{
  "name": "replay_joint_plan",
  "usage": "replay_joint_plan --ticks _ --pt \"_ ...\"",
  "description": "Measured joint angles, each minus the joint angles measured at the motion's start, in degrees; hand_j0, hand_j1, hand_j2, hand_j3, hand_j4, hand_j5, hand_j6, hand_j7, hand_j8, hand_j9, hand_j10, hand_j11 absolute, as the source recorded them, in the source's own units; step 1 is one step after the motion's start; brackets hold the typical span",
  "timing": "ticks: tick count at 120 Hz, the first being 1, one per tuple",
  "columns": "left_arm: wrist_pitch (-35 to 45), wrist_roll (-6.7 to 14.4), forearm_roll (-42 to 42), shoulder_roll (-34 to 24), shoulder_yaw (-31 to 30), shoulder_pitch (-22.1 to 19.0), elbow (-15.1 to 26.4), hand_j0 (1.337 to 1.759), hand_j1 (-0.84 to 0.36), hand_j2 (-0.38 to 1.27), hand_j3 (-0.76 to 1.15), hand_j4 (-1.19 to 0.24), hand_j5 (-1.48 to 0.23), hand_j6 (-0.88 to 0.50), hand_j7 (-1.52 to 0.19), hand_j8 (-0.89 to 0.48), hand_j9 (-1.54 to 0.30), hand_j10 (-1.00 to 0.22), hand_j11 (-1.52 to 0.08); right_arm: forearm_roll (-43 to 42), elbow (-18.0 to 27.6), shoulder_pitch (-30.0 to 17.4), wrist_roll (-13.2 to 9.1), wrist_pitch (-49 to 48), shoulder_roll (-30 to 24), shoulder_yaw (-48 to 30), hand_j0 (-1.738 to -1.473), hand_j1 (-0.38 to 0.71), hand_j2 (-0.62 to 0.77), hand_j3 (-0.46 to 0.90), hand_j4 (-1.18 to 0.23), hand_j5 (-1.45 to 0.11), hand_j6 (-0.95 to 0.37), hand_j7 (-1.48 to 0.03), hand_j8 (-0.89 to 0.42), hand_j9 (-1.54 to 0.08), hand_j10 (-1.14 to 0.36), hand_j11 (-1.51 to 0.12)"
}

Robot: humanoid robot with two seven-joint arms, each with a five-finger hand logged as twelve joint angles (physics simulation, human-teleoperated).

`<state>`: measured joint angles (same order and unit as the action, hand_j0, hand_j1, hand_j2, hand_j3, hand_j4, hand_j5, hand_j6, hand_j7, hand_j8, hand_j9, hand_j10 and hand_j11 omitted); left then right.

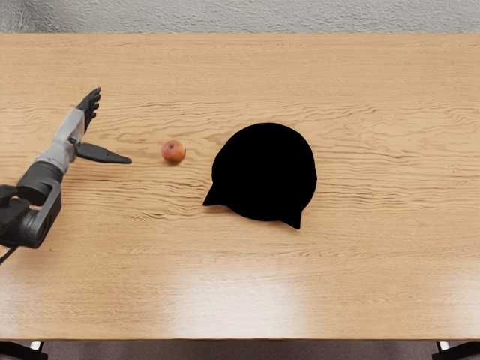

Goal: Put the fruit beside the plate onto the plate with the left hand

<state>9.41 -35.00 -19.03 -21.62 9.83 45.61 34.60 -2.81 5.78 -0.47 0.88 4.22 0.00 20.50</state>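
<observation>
A small red-orange fruit [173, 151] lies on the wooden table, a short way left of a black plate [264, 172] near the table's middle. My left hand [96, 127] comes in from the left edge and hovers to the left of the fruit, apart from it. Its fingers [90, 102] are spread and the thumb [105, 155] points toward the fruit. The hand holds nothing. The right arm does not show.
The wooden table [360, 285] fills the view, with its far edge along the top and its near edge along the bottom. The plate has two pointed corners at its lower rim.
</observation>
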Motion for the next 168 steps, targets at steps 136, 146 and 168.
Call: replay_joint_plan --ticks 136,146,168 --pt "0.6 0.0 -8.8 19.8 -47.7 19.6 -21.2 1.658 0.08 0.06 0.0 -0.23 -0.3 -0.24 -0.3 -0.23 -0.3 -0.23 -0.3 0.1 0.1 1.8 0.1 0.0 0.0 0.0 -1.658 -0.35 0.0 0.0 0.0 0.0 0.0 0.0 0.0 0.0 0.0 0.0" --pt "0.6 0.0 -9.0 19.8 -48.0 19.6 -21.2 1.658 0.04 0.07 0.0 -0.28 -0.36 -0.28 -0.36 -0.28 -0.36 -0.28 -0.36 0.1 0.1 1.8 0.1 0.0 0.0 0.0 -1.658 -0.35 0.0 0.0 0.0 0.0 0.0 0.0 0.0 0.0 0.0 0.0" --pt "0.5 0.0 -10.0 19.8 -48.1 19.9 -21.2 1.658 -0.05 0.09 0.0 -0.35 -0.45 -0.35 -0.45 -0.35 -0.45 -0.35 -0.45 0.1 0.1 1.9 0.2 0.0 0.0 0.0 -1.658 -0.35 0.0 0.0 0.0 0.0 0.0 0.0 0.0 0.0 0.0 0.0"
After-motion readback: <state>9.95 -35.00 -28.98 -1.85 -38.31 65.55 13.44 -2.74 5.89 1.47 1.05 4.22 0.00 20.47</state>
